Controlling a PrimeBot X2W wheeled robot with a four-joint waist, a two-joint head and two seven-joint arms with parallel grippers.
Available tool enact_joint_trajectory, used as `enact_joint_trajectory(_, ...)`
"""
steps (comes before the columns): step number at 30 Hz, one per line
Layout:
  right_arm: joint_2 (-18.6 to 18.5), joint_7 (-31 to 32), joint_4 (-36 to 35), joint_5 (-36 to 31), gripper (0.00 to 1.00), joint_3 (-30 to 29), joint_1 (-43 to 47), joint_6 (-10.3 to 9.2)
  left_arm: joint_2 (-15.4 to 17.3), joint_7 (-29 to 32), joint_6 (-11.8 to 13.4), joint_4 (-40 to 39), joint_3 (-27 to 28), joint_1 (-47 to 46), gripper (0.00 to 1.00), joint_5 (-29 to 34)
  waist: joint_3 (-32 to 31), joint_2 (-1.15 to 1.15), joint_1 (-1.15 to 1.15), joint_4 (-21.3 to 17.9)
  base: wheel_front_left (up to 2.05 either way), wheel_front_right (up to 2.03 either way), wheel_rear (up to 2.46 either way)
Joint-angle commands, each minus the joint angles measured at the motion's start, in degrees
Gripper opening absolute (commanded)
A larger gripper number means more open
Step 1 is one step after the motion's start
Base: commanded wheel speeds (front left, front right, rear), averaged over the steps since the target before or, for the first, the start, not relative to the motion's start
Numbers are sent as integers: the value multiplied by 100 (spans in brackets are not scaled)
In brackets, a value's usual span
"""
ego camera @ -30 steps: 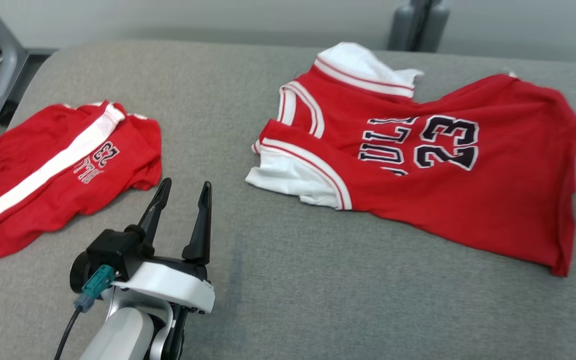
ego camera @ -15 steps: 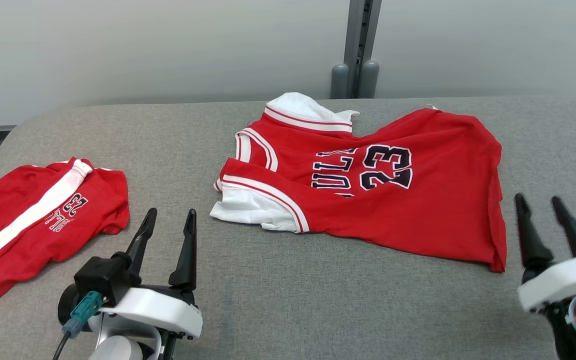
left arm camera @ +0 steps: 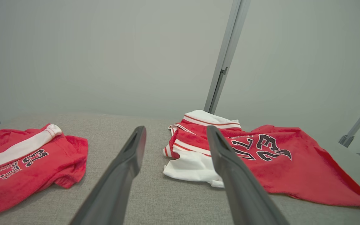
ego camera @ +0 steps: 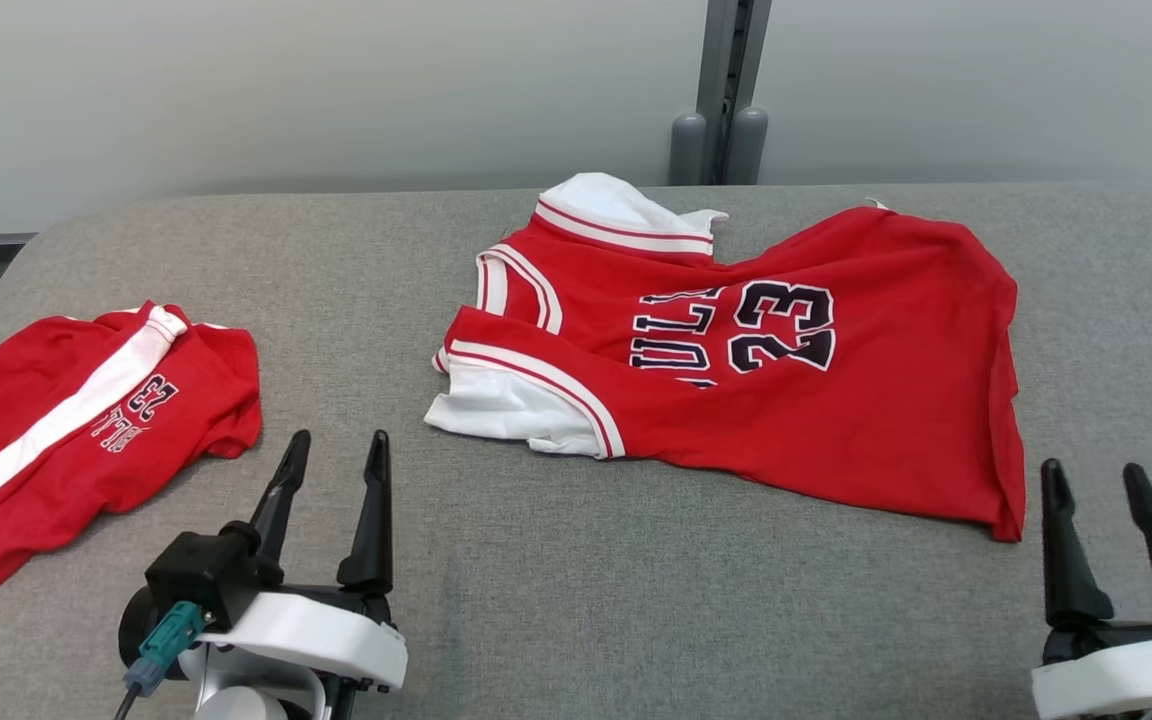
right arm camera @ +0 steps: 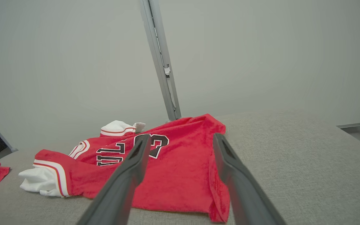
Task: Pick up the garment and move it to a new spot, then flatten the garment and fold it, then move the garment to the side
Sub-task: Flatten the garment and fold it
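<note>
A red basketball jersey (ego camera: 816, 380) with white trim and the number 23 lies spread but wrinkled on the grey padded table (ego camera: 556, 600), its neck end toward the left; it also appears as the jersey (left arm camera: 273, 168) and the jersey (right arm camera: 173, 175). My left gripper (ego camera: 336, 445) stands open at the lower left, well short of the jersey's white sleeve (ego camera: 506, 410), with nothing between its fingers. At the lower right my right gripper (ego camera: 1094, 475) is open and empty, just beyond the jersey's hem corner (ego camera: 1011, 525).
Red shorts (ego camera: 66, 420) with a white stripe lie crumpled at the table's left edge, seen too as shorts (left arm camera: 23, 162). A grey post (ego camera: 726, 90) rises behind the table against a pale wall. Bare table lies in front of the jersey.
The head camera has swung right and tilted up, so the right gripper has come into view. Both grippers stay open; the jersey and shorts lie as before.
</note>
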Motion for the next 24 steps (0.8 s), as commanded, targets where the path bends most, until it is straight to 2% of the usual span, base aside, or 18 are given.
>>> enact_joint_trajectory(1, -17, 18, -40, -66, 100, 28, 8, 12, 18, 18, -18, 24, -18, -45, 100, 3, 37, 0, 0, -24, 0, 0, 0)
enact_joint_trajectory(5, 6, 32, -60, -81, 100, 57, -130, 12, 68, 165, -90, 100, -107, -227, 100, 38, 113, 0, 0, -70, 0, 0, 0)
enact_joint_trajectory(10, -32, 86, -65, -97, 100, 71, -287, 12, 184, 872, -419, 561, -267, -736, 100, -162, 315, 0, 0, -168, 0, 0, 0)
enact_joint_trajectory(11, -32, 86, -65, -97, 100, 71, -287, 12, 184, 872, -419, 561, -267, -736, 100, -162, 315, 0, 0, -168, 0, 0, 0)
enact_joint_trajectory(15, -71, 87, -63, -92, 100, 91, -445, 12, 273, 1540, -740, 1159, -363, -1332, 100, -355, 523, 0, 0, -323, 0, 0, 0)
enact_joint_trajectory(22, 1, -25, 56, -52, 100, 213, -721, 12, 468, 2374, -1330, 2528, -433, -2345, 100, -636, 951, 0, 0, -774, 0, 0, 0)
enact_joint_trajectory(24, 10, -47, 75, -44, 100, 208, -744, 12, 468, 2440, -1384, 2663, -425, -2430, 100, -684, 992, 0, 0, -816, 0, 0, 0)
